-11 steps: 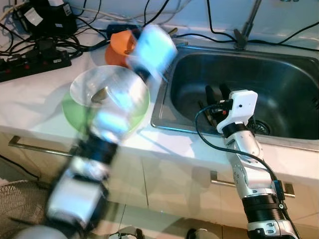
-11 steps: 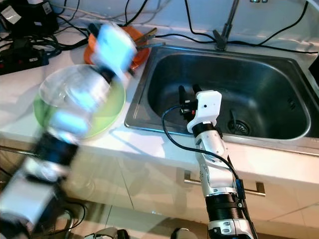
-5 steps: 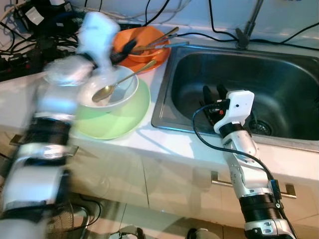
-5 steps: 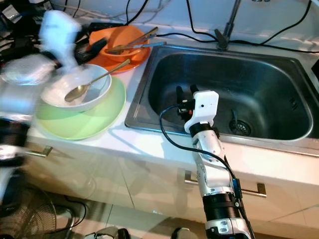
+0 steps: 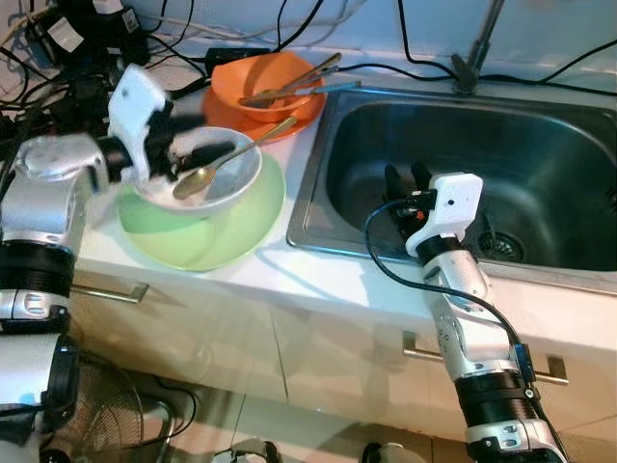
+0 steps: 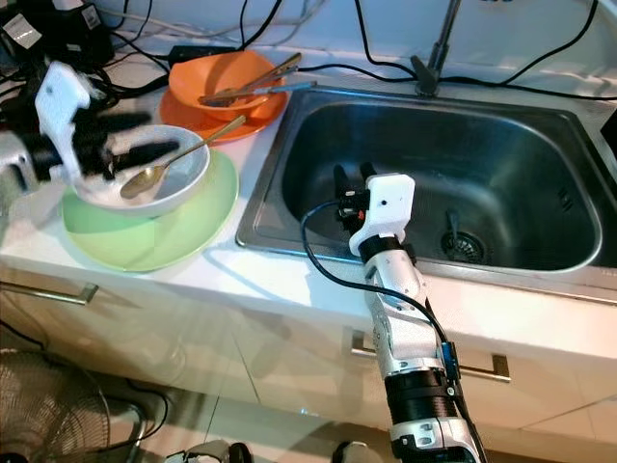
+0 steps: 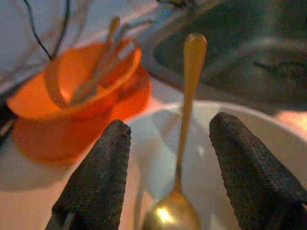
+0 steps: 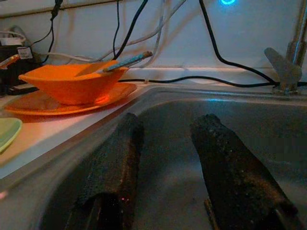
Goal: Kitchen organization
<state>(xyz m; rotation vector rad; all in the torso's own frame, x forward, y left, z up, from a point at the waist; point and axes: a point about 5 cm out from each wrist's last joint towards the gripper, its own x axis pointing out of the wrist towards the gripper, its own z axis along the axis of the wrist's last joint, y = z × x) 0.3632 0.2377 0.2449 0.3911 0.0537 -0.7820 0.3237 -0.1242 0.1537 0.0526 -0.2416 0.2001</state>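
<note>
The left pincer has come down, spread, over the white bowl holding a gold spoon, seemingly untouched.

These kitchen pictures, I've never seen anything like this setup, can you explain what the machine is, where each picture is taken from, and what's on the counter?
This is a humanoid robot with two silver arms, each ending in a gripper of two long black fingers. The two wide pictures come from a stereo camera on its head, looking down at a counter and a steel sink. The two close-ups come from cameras on its wrists, looking along the fingers.

On the counter a white bowl sits on a green plate, with a gold spoon lying in it. Behind them an orange bowl with utensils stands on an orange plate.

The left gripper reaches over the white bowl, fingers open on either side of the spoon, holding nothing yet. The right gripper hangs open over the sink basin, also empty.
</note>
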